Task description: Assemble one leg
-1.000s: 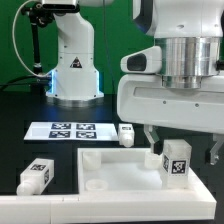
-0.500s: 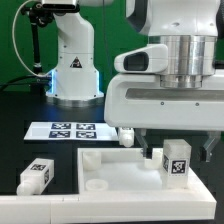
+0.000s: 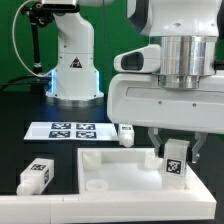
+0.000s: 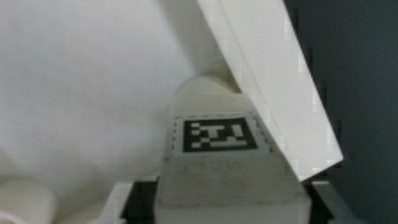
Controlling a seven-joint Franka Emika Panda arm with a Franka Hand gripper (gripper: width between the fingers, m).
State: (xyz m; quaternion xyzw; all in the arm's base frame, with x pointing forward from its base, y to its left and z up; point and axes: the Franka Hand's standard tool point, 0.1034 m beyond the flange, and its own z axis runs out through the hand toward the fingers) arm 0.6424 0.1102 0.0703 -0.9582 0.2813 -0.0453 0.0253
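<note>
My gripper [image 3: 173, 152] is shut on a white leg [image 3: 176, 160] with a black-and-white tag, holding it upright over the near right corner of the wide white panel [image 3: 110, 170]. In the wrist view the leg [image 4: 219, 150] fills the space between my two dark fingers [image 4: 146, 200], its tag facing the camera, with the panel's raised edge [image 4: 267, 80] running beside it. Whether the leg's lower end touches the panel is hidden. A second leg [image 3: 36, 174] lies on the table at the exterior view's left. A third leg [image 3: 126, 132] lies behind the panel.
The marker board [image 3: 66, 130] lies flat behind the panel. The robot's white base [image 3: 72, 62] stands at the back. The panel has a round socket [image 3: 96, 185] at its near left corner and another [image 3: 88, 154] at its far left corner.
The gripper with the leg has shifted slightly, and the leg now tilts a little. The other legs and the panel have not moved.
</note>
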